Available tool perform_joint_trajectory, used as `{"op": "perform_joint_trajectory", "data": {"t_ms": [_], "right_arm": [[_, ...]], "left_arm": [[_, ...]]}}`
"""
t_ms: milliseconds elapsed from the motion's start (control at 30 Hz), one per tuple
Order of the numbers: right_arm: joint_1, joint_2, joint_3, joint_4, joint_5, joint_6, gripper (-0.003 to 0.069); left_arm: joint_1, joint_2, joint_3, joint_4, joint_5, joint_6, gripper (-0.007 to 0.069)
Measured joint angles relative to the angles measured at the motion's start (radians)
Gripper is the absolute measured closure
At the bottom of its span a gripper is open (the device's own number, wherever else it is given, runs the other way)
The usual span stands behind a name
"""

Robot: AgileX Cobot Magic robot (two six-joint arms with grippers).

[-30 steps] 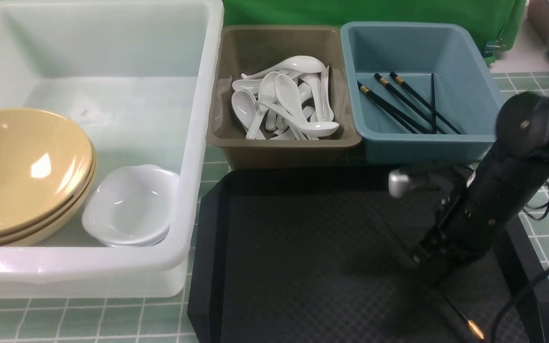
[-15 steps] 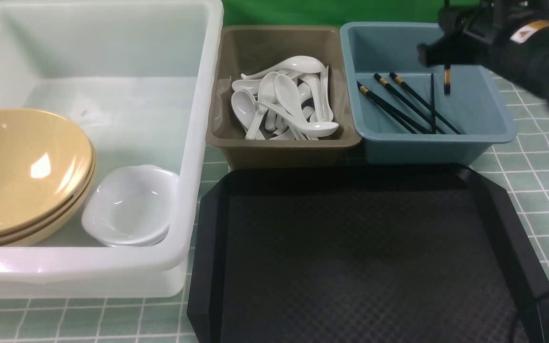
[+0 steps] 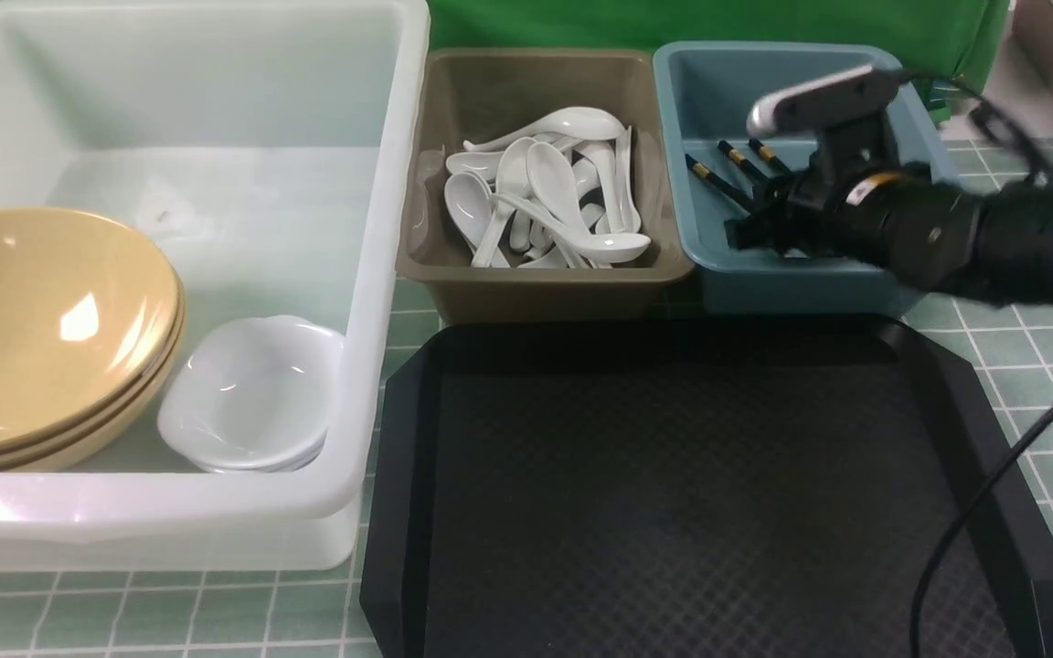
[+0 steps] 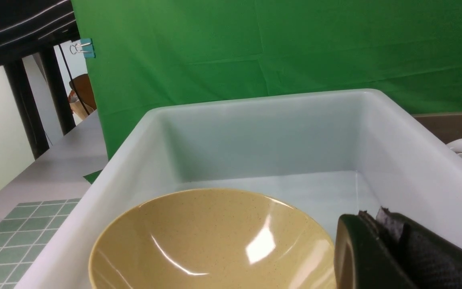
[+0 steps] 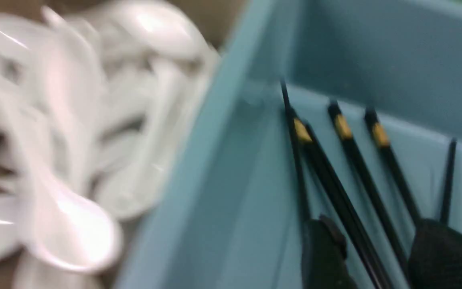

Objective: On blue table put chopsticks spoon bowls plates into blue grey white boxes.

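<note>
The right claw (image 3: 746,233) reaches low into the blue box (image 3: 933,164), fingers spread and released, so the chopsticks (image 5: 351,148) lie loose on that box's floor, sorted apart from the spoons (image 3: 545,196) in the neighbouring grey box (image 3: 417,247).

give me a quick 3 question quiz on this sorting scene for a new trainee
1. True or false: the black tray has tableware on it.
2. Which bin holds the spoons? A white tub, B grey-brown bin, C blue bin.
3. The right gripper is open inside the blue bin, over the ____.

Key: 1 false; 2 B; 3 chopsticks.
</note>
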Motion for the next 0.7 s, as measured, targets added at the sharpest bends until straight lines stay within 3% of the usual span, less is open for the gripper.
{"op": "perform_joint_trajectory", "data": {"t_ms": [133,267,500,700], "right_arm": [[0.000,-0.324,-0.006,-0.004,0.255,-0.132,0.0389],[0.000,-0.591,-0.008,-0.013,0.399,-0.181,0.0484],[0.000,-0.961,0.082,-0.015,0.417,-0.185,0.0589],[0.000,-1.240,0.292,-0.015,0.353,-0.185,0.0611]], "left_arm": [[0.000,0.000,0.000,0.000,0.000,0.000,0.0620],[0.000,0.000,0.000,0.000,0.001,0.000,0.0620],[0.000,0.000,0.000,0.000,0.002,0.000,0.0620],[0.000,0.000,0.000,0.000,0.002,0.000,0.0620]]}}
